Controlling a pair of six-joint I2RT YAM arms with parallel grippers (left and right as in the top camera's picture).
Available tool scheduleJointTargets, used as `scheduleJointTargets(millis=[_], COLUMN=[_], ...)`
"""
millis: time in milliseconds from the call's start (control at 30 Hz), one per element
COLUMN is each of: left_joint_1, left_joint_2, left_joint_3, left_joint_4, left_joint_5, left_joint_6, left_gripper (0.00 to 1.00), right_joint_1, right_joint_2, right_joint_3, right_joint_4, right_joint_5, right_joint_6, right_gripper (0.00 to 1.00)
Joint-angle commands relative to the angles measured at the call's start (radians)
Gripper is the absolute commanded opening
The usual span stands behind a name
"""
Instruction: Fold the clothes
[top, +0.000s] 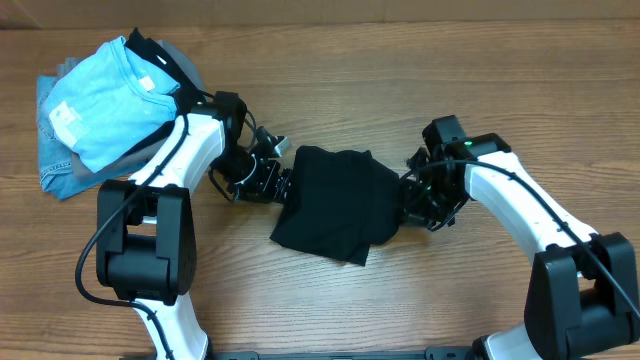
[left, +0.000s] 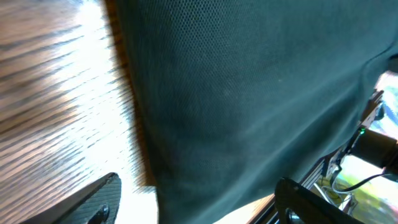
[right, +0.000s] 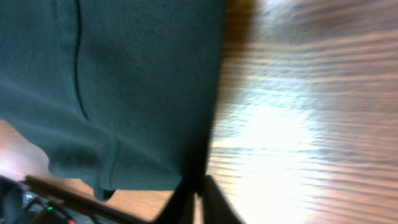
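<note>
The black polo shirt (top: 335, 200) lies folded into a compact bundle at the middle of the wooden table. Its collar and logos are hidden. My left gripper (top: 275, 185) is at the shirt's left edge. In the left wrist view its jaws (left: 199, 205) are spread wide open, with the shirt's fabric (left: 249, 93) lying between the fingers. My right gripper (top: 410, 205) is at the shirt's right edge. In the right wrist view its fingers (right: 200, 198) are closed together on the edge of the dark fabric (right: 137, 81).
A pile of other garments sits at the far left corner: a light blue T-shirt (top: 105, 100) on top, denim (top: 55, 160) and grey cloth (top: 185, 65) beneath. The left arm passes right beside this pile. Bare wood (top: 400, 300) lies in front of the shirt.
</note>
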Motion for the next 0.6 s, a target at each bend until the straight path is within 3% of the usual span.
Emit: scheduleJointTargets(millis=[0, 33, 100, 267, 300, 433, 567], left_joint_1=[-0.013, -0.014, -0.014, -0.013, -0.013, -0.013, -0.014], left_joint_2=[-0.018, -0.018, -0.018, -0.018, -0.018, -0.018, -0.018], left_joint_3=[-0.045, -0.051, -0.061, -0.063, -0.063, -0.063, -0.063], left_joint_4=[0.023, 0.026, 0.027, 0.04, 0.045, 0.052, 0.045], left_joint_5=[-0.007, -0.007, -0.007, -0.007, -0.008, -0.049, -0.132], left_joint_6=[0.034, 0.034, 0.034, 0.034, 0.034, 0.033, -0.012], left_gripper=[0.79, 0.79, 0.8, 0.77, 0.72, 0.44, 0.4], right_joint_1=[-0.005, -0.005, -0.007, -0.028, -0.029, -0.018, 0.047], right_joint_2=[-0.024, -0.024, -0.024, -0.032, -0.039, -0.048, -0.047], right_joint_3=[0.019, 0.019, 0.02, 0.021, 0.021, 0.02, -0.002], right_joint_4=[-0.008, -0.01, -0.017, 0.006, 0.02, 0.076, 0.128], right_joint_5=[0.058, 0.06, 0.07, -0.005, -0.069, -0.305, -0.32], right_joint_6=[0.002, 0.002, 0.002, -0.051, -0.092, -0.168, -0.155], right_gripper=[0.36, 0.54, 0.59, 0.4, 0.36, 0.33, 0.33])
